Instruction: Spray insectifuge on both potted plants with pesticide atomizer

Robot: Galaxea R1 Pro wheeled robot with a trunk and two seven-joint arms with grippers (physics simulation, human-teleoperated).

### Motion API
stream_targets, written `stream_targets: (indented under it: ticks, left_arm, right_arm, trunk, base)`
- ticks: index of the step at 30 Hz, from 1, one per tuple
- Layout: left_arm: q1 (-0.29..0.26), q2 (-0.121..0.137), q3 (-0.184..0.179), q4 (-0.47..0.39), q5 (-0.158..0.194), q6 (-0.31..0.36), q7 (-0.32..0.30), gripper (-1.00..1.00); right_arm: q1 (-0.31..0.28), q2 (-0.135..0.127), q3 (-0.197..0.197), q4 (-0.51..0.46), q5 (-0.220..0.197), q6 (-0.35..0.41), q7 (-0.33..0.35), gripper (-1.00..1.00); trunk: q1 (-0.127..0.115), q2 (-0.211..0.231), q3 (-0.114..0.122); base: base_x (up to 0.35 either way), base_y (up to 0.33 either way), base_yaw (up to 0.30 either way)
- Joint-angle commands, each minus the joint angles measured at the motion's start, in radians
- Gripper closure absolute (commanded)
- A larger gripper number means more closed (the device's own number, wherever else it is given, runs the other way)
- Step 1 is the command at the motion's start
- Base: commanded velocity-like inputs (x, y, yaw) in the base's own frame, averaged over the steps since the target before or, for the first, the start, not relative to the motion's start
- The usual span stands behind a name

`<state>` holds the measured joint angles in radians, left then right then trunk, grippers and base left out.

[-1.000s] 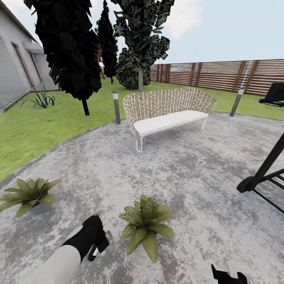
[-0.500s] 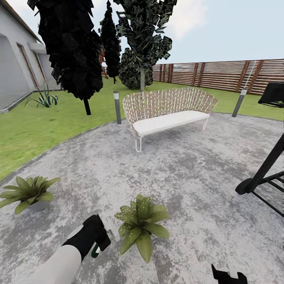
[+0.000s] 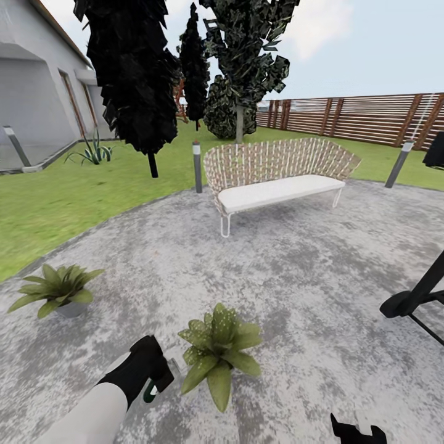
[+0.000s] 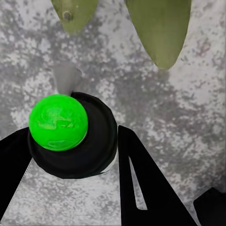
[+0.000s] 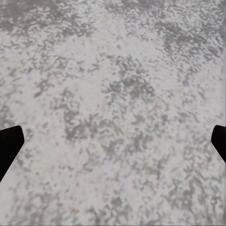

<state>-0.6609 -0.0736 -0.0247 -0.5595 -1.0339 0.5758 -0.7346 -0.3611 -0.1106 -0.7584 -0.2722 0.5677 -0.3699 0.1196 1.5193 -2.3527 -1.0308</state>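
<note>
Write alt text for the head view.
The left hand holds the pesticide atomizer beside a white-specked potted plant on grey paving; a second potted plant sits further left, a wicker bench beyond.

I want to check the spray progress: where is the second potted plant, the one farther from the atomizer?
In the head view it sits at the far left, on the paving near the lawn edge, left of the speckled plant and the left gripper.

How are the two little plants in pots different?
The near plant has tiny white specks on its leaves; the far plant looks plain green. The near plant sits right beside the left tool, and the far plant sits apart by the grass. The far plant's grey pot shows; the near plant's is hidden. Both have broad pointed leaves.
</note>
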Motion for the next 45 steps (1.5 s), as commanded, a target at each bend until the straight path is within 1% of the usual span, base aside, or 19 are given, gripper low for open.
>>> stream_targets:
  ticks: [1, 12, 16, 17, 18, 19, 20, 22, 23, 26, 28, 29, 33, 35, 39, 40, 42, 45]
  left_arm:
    - [0.000, 0.000, -0.002, -0.002, -0.006, 0.004, -0.008, 1.00]
    - [0.000, -0.001, -0.002, -0.003, -0.003, 0.004, -0.011, 1.00]
    - [-0.005, 0.010, -0.005, 0.000, 0.009, 0.010, -0.017, 1.00]
    - [-0.008, 0.015, -0.006, -0.001, 0.008, 0.014, -0.031, 1.00]
    - [-0.013, 0.045, -0.009, -0.001, 0.000, 0.034, -0.110, 1.00]
    - [-0.015, 0.067, -0.012, -0.002, -0.003, 0.044, -0.169, 1.00]
    - [-0.016, 0.084, -0.014, -0.003, -0.005, 0.049, -0.214, 1.00]
    - [-0.015, 0.096, -0.016, -0.003, -0.008, 0.051, -0.245, 1.00]
    - [-0.008, 0.096, -0.027, -0.003, -0.010, 0.049, -0.261, 1.00]
    - [-0.007, 0.094, -0.084, -0.003, -0.011, 0.053, -0.261, 1.00]
    - [-0.006, 0.093, -0.150, -0.003, -0.010, 0.056, -0.261, 1.00]
    - [-0.006, 0.093, -0.161, -0.003, -0.010, 0.057, -0.260, 1.00]
    - [-0.005, 0.087, -0.166, 0.000, -0.009, 0.072, -0.233, 1.00]
    - [-0.004, 0.086, -0.164, 0.010, -0.008, 0.073, -0.233, 1.00]
    - [0.007, 0.096, -0.163, 0.013, -0.006, 0.072, -0.233, 1.00]
    - [0.017, 0.093, -0.162, 0.013, 0.003, 0.072, -0.233, 1.00]
    - [0.019, 0.089, -0.161, 0.014, 0.006, 0.072, -0.233, 1.00]
    - [0.020, 0.082, -0.142, 0.004, 0.009, 0.073, -0.233, 1.00]
  right_arm:
    - [-0.001, 0.000, -0.009, 0.001, 0.003, -0.004, 0.008, -1.00]
    - [-0.001, 0.000, -0.009, 0.001, 0.003, -0.003, 0.008, -1.00]
    - [-0.001, 0.000, -0.009, 0.001, 0.003, -0.003, 0.008, -1.00]
    - [-0.001, 0.000, -0.009, 0.001, 0.003, -0.004, 0.008, -1.00]
    - [-0.001, 0.000, -0.009, 0.001, 0.003, -0.004, 0.008, -1.00]
    - [-0.001, 0.000, -0.009, 0.001, 0.003, -0.004, 0.008, -1.00]
    - [-0.001, 0.000, -0.009, 0.001, 0.003, -0.004, 0.008, -1.00]
    - [-0.001, 0.000, -0.009, 0.001, 0.003, -0.004, 0.008, -1.00]
    - [-0.001, 0.000, -0.009, 0.001, 0.003, -0.004, 0.008, -1.00]
    - [-0.001, 0.000, -0.009, 0.001, 0.003, -0.004, 0.008, -1.00]
    - [-0.001, 0.000, -0.009, 0.001, 0.003, -0.004, 0.008, -1.00]
    - [-0.001, 0.000, -0.009, 0.001, 0.003, -0.004, 0.008, -1.00]
    - [-0.001, 0.001, -0.009, 0.001, 0.003, -0.004, 0.008, -1.00]
    - [-0.001, 0.000, -0.009, 0.001, 0.003, -0.004, 0.008, -1.00]
    - [-0.001, -0.001, -0.010, -0.001, 0.003, -0.004, 0.008, -1.00]
    - [-0.001, -0.001, -0.010, -0.001, 0.003, -0.004, 0.008, -1.00]
    - [-0.001, -0.001, -0.010, -0.001, 0.003, -0.004, 0.008, -1.00]
    - [-0.001, -0.001, -0.009, 0.000, 0.003, -0.004, 0.008, -1.00]
  trunk:
    - [0.000, 0.000, -0.001]
    - [0.000, 0.000, -0.001]
    - [0.000, 0.000, -0.001]
    - [0.000, 0.000, -0.001]
    - [0.000, 0.000, -0.001]
    - [0.000, 0.000, -0.001]
    - [0.000, 0.000, -0.001]
    - [0.000, 0.000, -0.001]
    - [0.000, 0.000, -0.001]
    - [0.000, 0.000, -0.001]
    - [0.000, 0.000, -0.001]
    - [0.000, 0.000, -0.001]
    - [0.000, 0.000, -0.001]
    - [0.000, 0.000, -0.001]
    - [0.000, 0.000, -0.001]
    - [0.000, 0.000, -0.001]
    - [0.000, 0.000, -0.001]
    - [0.000, 0.000, -0.001]
  base:
    - [0.120, -0.106, 0.008]
    - [0.140, -0.102, 0.001]
    - [0.005, -0.004, 0.000]
    - [0.000, 0.000, 0.000]
    - [0.000, 0.000, 0.000]
    - [0.000, 0.000, 0.000]
    - [0.000, 0.000, 0.000]
    - [0.000, 0.000, 0.000]
    - [0.000, 0.000, 0.147]
    - [0.000, 0.000, 0.231]
    - [0.000, 0.000, 0.267]
    - [0.000, 0.000, 0.274]
    - [-0.002, 0.000, 0.270]
    - [-0.015, 0.000, 0.077]
    - [-0.004, 0.000, 0.020]
    - [0.000, 0.000, 0.001]
    - [0.000, 0.000, 0.000]
    - [0.000, 0.000, 0.000]
